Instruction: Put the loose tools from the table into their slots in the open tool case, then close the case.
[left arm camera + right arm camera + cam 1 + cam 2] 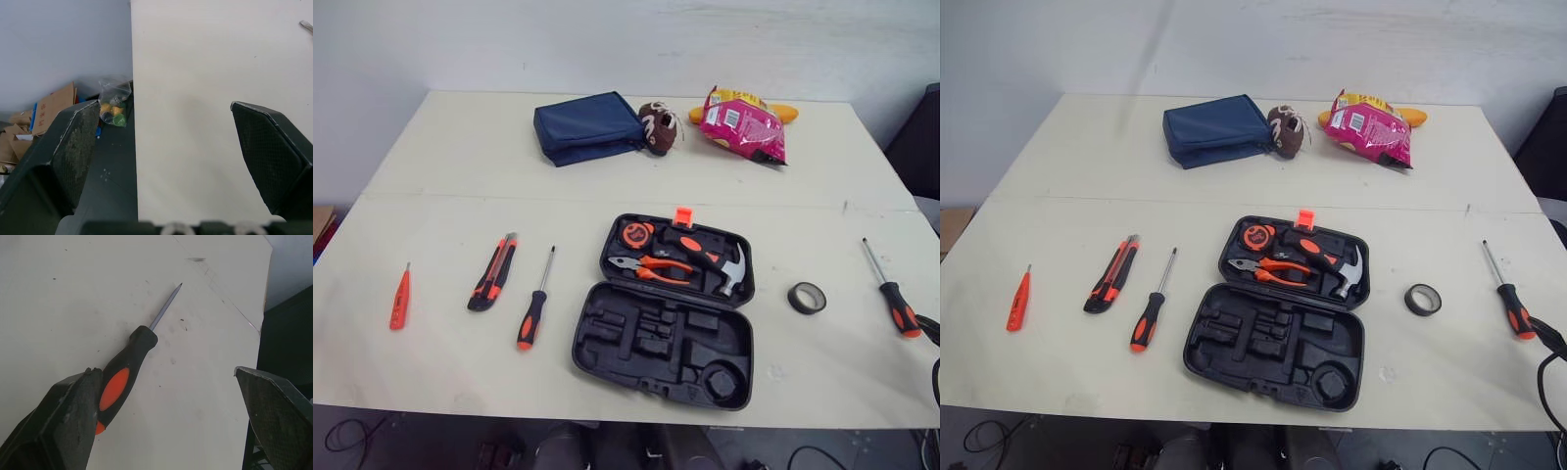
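Left gripper (164,106) gapes wide, empty, over the table's (195,88) left edge; right gripper (166,371) equally wide, empty, a screwdriver (124,379) by one finger; the case (607,360) lies open mid-table (knife (493,273) and tape (807,297) loose on either side).

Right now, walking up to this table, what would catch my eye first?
The open black tool case in the middle of the table, hammer and pliers stowed inside. A screwdriver lies loose on its left, another screwdriver far right; a bright pink snack bag sits at the far edge.
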